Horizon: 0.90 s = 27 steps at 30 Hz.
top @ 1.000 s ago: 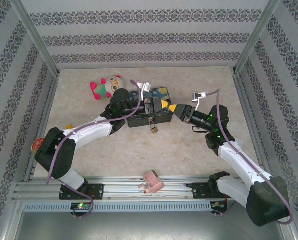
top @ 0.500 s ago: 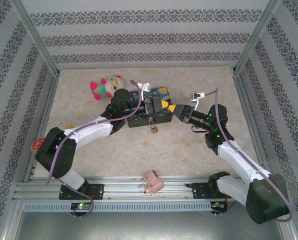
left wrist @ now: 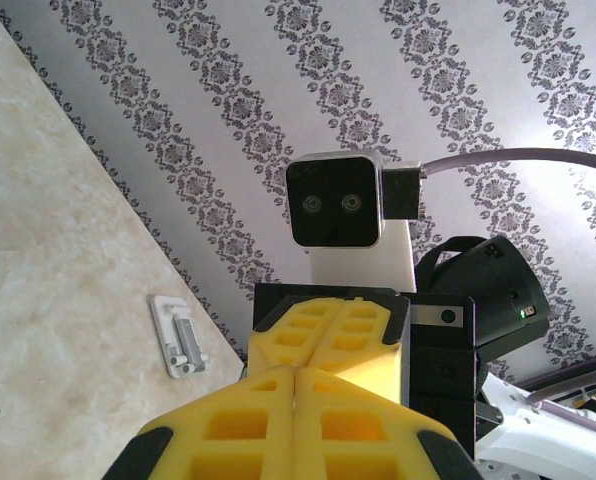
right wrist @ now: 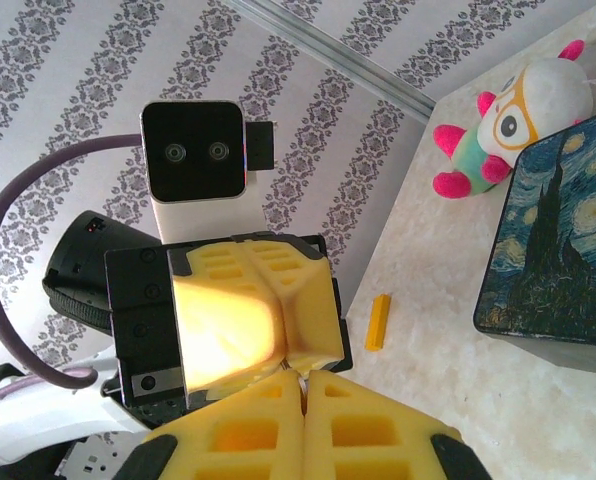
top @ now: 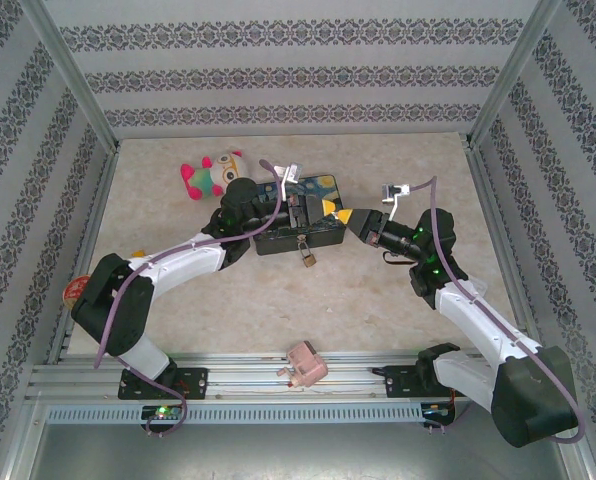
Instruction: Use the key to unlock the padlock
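Top external | left gripper and right gripper: jaws together on each, tip to tip at the 3 o'clock end of box | padlock at their 7 o'clock, on box front | key too small to make out | risk: tips collide, or a pinched key slips and drops.

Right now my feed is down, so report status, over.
Left tool shut, right tool shut, tips close over box. Padlock hangs on box front. Nothing blocking it.

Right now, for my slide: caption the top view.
Shut yellow jaws face each other by a painted tin box with a small brass padlock.
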{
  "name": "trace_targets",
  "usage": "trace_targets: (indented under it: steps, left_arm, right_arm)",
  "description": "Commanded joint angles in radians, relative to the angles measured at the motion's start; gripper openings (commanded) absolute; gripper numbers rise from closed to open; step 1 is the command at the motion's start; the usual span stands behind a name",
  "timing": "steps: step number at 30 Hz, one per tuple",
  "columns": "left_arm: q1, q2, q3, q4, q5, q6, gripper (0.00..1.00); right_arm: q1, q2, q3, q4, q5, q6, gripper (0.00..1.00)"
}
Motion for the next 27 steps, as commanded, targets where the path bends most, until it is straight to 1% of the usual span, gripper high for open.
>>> trace_targets:
  steps: [1, 5, 9, 12, 13, 14, 16, 20, 21, 22, 23, 27]
  left_arm:
    - [0.028, 0.024, -0.021, 0.066, -0.009, -0.037, 0.00]
    - [0.032, 0.033, -0.034, 0.078, -0.022, -0.055, 0.00]
    - [0.034, 0.038, -0.040, 0.080, -0.035, -0.063, 0.00]
    - [0.034, 0.036, -0.046, 0.077, -0.049, -0.066, 0.16]
    - [0.035, 0.035, -0.048, 0.078, -0.057, -0.066, 0.25]
    - [0.037, 0.033, -0.053, 0.077, -0.067, -0.069, 0.37]
    - [0.038, 0.024, -0.066, 0.078, -0.091, -0.071, 0.54]
    - [0.042, -0.016, -0.110, 0.097, -0.163, -0.058, 0.82]
    - [0.042, -0.030, -0.122, 0.099, -0.183, -0.052, 0.88]
    - [0.041, -0.048, -0.138, 0.098, -0.207, -0.041, 0.98]
    - [0.041, -0.068, -0.152, 0.094, -0.233, -0.028, 0.99]
    - [0.041, -0.143, -0.194, 0.029, -0.319, 0.029, 0.99]
  right_arm:
    - [0.009, -0.016, 0.006, 0.111, -0.044, 0.025, 0.00]
    - [0.012, -0.022, 0.006, 0.171, -0.049, 0.064, 0.00]
    - [0.021, -0.036, 0.008, 0.188, -0.049, 0.077, 0.00]
    - [0.022, -0.042, 0.005, 0.179, -0.050, 0.073, 0.00]
    - [0.022, -0.044, 0.002, 0.172, -0.045, 0.070, 0.00]
    - [0.022, -0.043, -0.003, 0.169, -0.043, 0.068, 0.00]
    - [0.020, -0.042, -0.014, 0.158, -0.037, 0.065, 0.00]
    - [0.009, -0.046, -0.036, 0.090, -0.014, 0.036, 0.00]
    - [0.005, -0.050, -0.043, 0.081, -0.007, 0.034, 0.00]
    - [-0.001, -0.051, -0.050, 0.067, -0.002, 0.030, 0.00]
    - [-0.006, -0.056, -0.057, 0.053, 0.004, 0.028, 0.00]
    - [-0.021, -0.078, -0.080, -0.001, 0.022, 0.008, 0.00]
